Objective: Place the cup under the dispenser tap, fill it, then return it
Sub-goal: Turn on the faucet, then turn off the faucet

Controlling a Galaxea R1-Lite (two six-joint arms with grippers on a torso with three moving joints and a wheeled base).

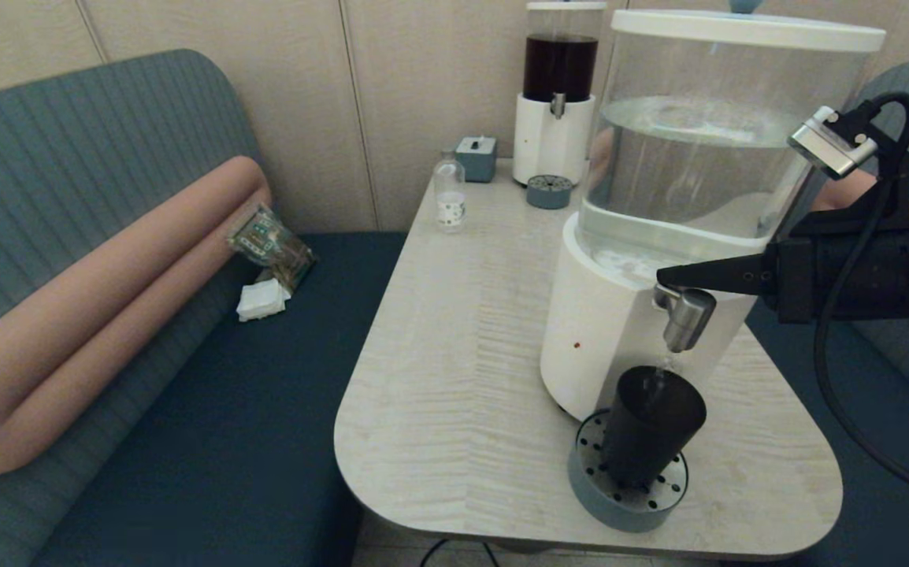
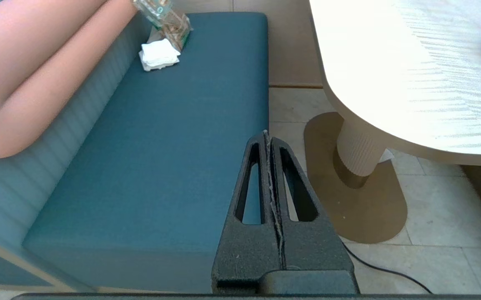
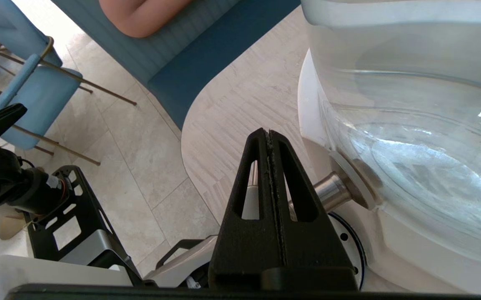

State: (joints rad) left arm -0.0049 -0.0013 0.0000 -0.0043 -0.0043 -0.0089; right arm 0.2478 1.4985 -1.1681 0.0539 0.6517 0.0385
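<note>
The dark tapered cup (image 1: 647, 425) stands upright on a round blue-grey drip tray (image 1: 626, 504), straight below the brushed-steel dispenser tap (image 1: 684, 313) of the big white-based dispenser (image 1: 608, 331). A thin stream of water falls from the spout into the cup. My right gripper (image 1: 663, 275) is shut with nothing in it, its tip resting on top of the tap. In the right wrist view the right gripper (image 3: 268, 132) hides most of the tap (image 3: 328, 192) and the cup. My left gripper (image 2: 266, 134) is shut and empty, parked low beside the table over the bench seat.
On the table (image 1: 454, 331) a small clear bottle (image 1: 449, 193), a grey box (image 1: 476, 157), a smaller dark-liquid dispenser (image 1: 557, 94) and its drip tray (image 1: 549, 191) stand at the back. A teal bench (image 1: 187, 394) with a snack packet (image 1: 269, 244) is on the left.
</note>
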